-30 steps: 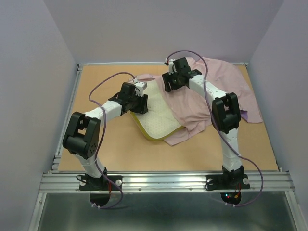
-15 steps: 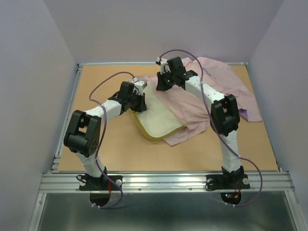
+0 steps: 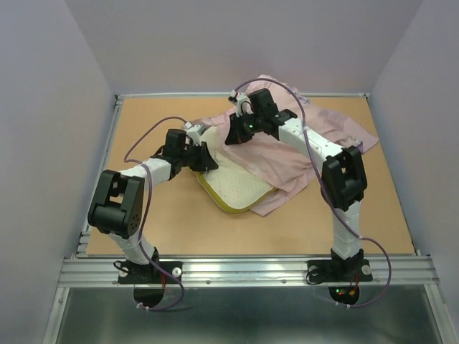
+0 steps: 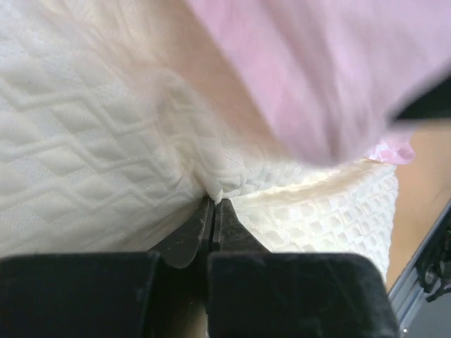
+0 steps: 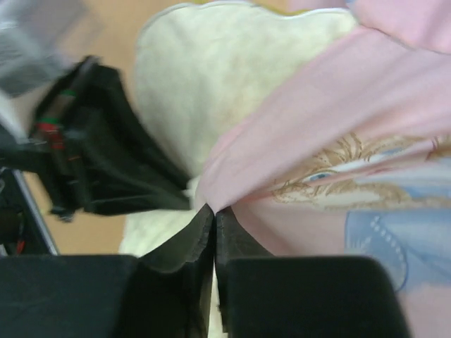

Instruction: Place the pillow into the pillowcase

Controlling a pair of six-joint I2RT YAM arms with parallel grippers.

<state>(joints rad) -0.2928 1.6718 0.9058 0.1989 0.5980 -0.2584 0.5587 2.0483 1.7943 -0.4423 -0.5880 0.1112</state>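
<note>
Cream-white, thick and rectangular, the dotted-textured pillow [image 3: 233, 188] with its yellow side band lies flat near the middle of the tan wooden tabletop [image 3: 179, 229]. Its near corner is bare and its far right part lies under the thin, pale pink fabric pillowcase [image 3: 287, 154], whose printed side, showing a blonde figure, appears in the right wrist view. The case is draped over the pillow; whether any of the pillow sits inside the opening cannot be told from above. The left gripper [image 4: 213, 201] meets the pillow at its far left corner, jaws pressed together on a small pucker of the quilted cover, apparently to anchor the pillow so that it does not slide with the cloth. The right gripper [image 5: 213, 210], just beside it at the same corner, has its jaws closed on the folded pink edge of the pillowcase, a hold that suits lifting one layer of the opening clear. Judged from this arrangement, the step in hand is drawing the mouth of the case over the held corner, and most of the task is left to do, since the greater part of the pillow lies uncovered. Such thin cloth could slip from so narrow a pinch, or both layers could be caught together, closing the mouth.
</note>
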